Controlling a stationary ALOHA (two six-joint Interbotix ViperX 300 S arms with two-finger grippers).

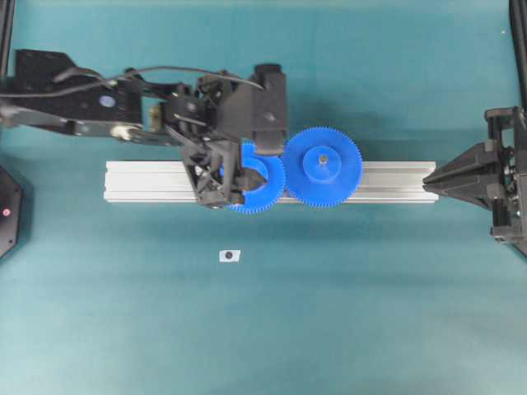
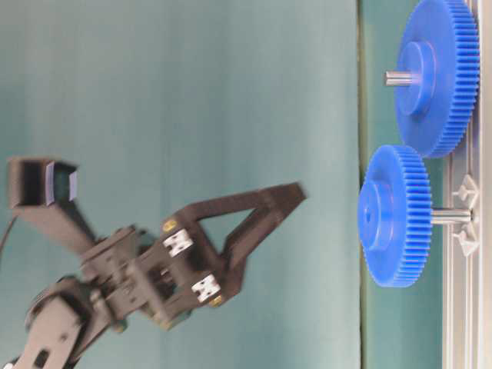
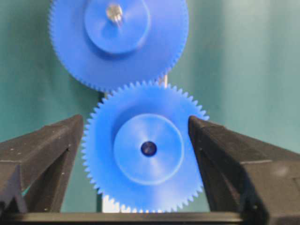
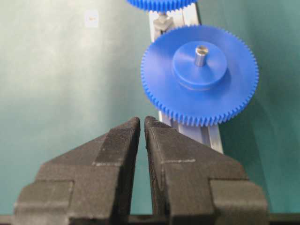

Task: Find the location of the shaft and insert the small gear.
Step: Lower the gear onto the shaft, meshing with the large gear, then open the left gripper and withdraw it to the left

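The small gear [image 3: 147, 154] sits on a shaft [image 2: 450, 217] that stands up from the long aluminium bar [image 1: 148, 181] lying across the teal table [image 1: 329, 313]. Its teeth are still above those of the larger blue gear [image 1: 323, 166] just beside it, which rides on its own metal pin [image 4: 201, 54]. The left gripper [image 3: 136, 140] hangs over the small gear with its jaws spread wide, one finger on each side of the toothed rim and a sliver of gap showing at both. From above, that arm covers much of the small gear's left half. The right gripper [image 4: 142, 124] stays at the bar's far right end, well apart from both gears, jaws pressed together on nothing. A small white sticker [image 1: 230, 256] with a dark dot lies alone on the table in front of the bar.
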